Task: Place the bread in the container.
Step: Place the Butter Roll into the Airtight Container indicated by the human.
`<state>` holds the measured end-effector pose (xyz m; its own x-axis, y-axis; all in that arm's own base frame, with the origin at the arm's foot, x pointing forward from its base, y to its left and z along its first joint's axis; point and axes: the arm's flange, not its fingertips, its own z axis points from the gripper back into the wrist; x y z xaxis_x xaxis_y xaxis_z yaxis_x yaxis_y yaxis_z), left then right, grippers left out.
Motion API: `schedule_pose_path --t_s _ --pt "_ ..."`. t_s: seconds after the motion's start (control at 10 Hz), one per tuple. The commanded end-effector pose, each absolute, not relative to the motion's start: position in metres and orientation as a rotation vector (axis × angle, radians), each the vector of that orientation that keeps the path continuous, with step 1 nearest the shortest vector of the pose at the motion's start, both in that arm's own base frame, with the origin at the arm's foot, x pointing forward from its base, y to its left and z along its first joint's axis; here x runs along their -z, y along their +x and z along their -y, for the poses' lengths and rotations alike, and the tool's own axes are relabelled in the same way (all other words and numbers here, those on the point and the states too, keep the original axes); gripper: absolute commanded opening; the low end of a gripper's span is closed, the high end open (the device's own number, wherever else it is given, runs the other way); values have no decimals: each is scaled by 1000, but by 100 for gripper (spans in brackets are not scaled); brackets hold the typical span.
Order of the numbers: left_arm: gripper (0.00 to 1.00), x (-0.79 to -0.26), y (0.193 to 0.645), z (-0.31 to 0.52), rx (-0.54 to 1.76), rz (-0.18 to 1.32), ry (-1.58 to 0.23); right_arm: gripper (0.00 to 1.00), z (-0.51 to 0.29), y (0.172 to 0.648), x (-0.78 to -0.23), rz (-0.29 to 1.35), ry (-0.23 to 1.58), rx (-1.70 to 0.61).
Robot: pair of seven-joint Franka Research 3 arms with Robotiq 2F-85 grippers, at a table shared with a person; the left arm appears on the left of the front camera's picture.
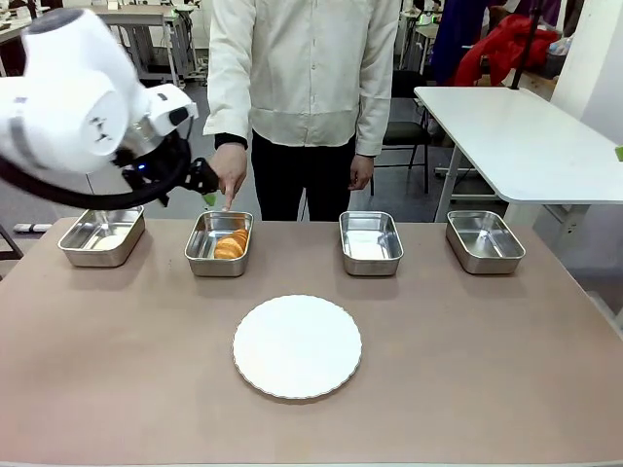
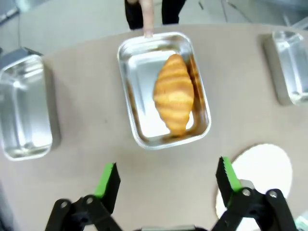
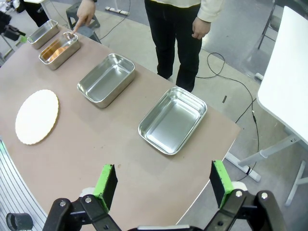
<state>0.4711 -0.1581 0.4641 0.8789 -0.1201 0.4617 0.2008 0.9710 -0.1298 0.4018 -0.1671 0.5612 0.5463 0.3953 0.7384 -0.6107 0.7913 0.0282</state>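
Note:
The bread (image 1: 231,244) (image 2: 174,94), a golden-brown croissant, lies inside the container (image 1: 198,259) (image 2: 126,96), the second steel pan from the left. My left gripper (image 1: 206,191) (image 2: 167,178) hovers open above the pan's near side, holding nothing. A person's hand (image 1: 230,175) points a finger (image 2: 146,19) at the pan's far rim. In the right wrist view the same pan (image 3: 62,57) shows far off with an orange glint inside. My right gripper (image 3: 163,180) stands open and high over the table's right end, holding nothing.
Three more steel pans (image 1: 102,235) (image 1: 370,241) (image 1: 484,240) stand in the same row along the far side. A round white plate (image 1: 297,346) (image 2: 262,163) (image 3: 37,116) lies mid-table. The person stands behind the table; a white side table (image 1: 526,136) is at the back right.

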Motion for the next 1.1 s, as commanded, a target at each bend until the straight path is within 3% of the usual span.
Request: schedule_pose_path --t_s 0.0,0.3,0.6,0.7,0.8,1.0 --pt "100 -455 417 130 208 493 -265 100 168 403 -562 820 318 -612" --pt "100 -452 349 119 290 507 -241 100 168 403 -562 820 318 -612" --pt "100 -440 323 118 294 475 -210 100 168 403 -562 820 318 -612" --pt "100 -431 321 119 325 437 -155 100 168 403 -562 820 318 -612" --pt "100 -477 371 136 277 484 -224 100 168 403 -562 820 318 -612" --pt "100 -477 371 136 277 484 -224 100 168 403 -562 820 318 -612"
